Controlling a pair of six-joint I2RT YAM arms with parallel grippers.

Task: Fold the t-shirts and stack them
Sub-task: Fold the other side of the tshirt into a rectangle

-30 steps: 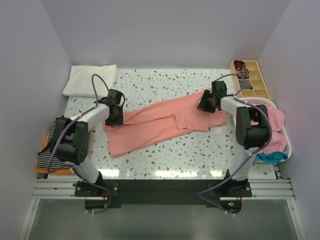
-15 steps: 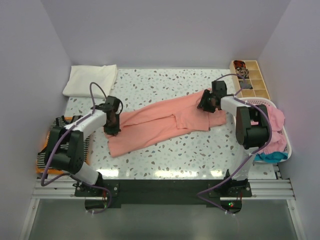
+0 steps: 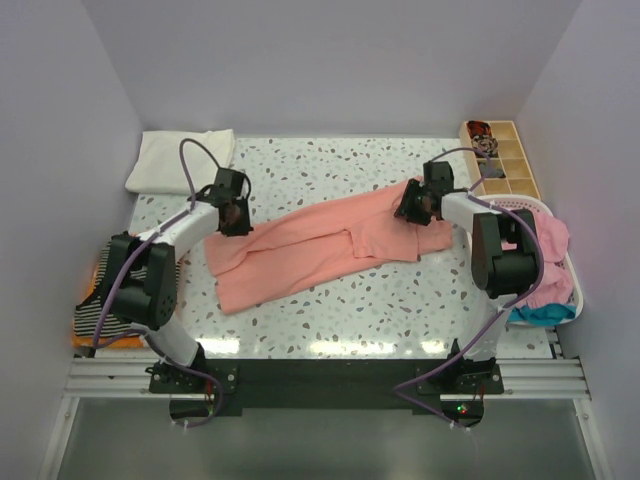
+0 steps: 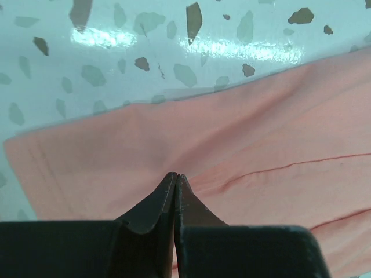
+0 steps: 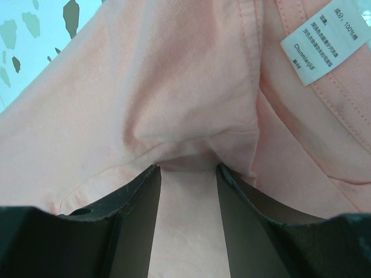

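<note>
A salmon-pink t-shirt [image 3: 320, 245] lies stretched slantwise across the speckled table, from front left to back right. My left gripper [image 3: 236, 215] is at its left end. In the left wrist view the jaws are shut [image 4: 175, 175], tips just above the pink cloth [image 4: 261, 133], and a crease runs off to the right. My right gripper [image 3: 412, 207] is at the shirt's far right end. There the fingers stand apart [image 5: 186, 168], pressed onto the cloth [image 5: 174, 87], with a fold bunched at their tips. The white neck label [image 5: 324, 43] shows close by.
A folded white t-shirt [image 3: 180, 160] lies at the back left corner. A black-and-white striped one [image 3: 95, 305] sits at the left edge by the left arm. A white basket [image 3: 572, 290] on the right holds pink and teal clothes. Behind it stands a wooden compartment tray [image 3: 505, 165].
The left gripper has shut and moved back toward the far side, above the shirt's left end. The right arm has not moved.
</note>
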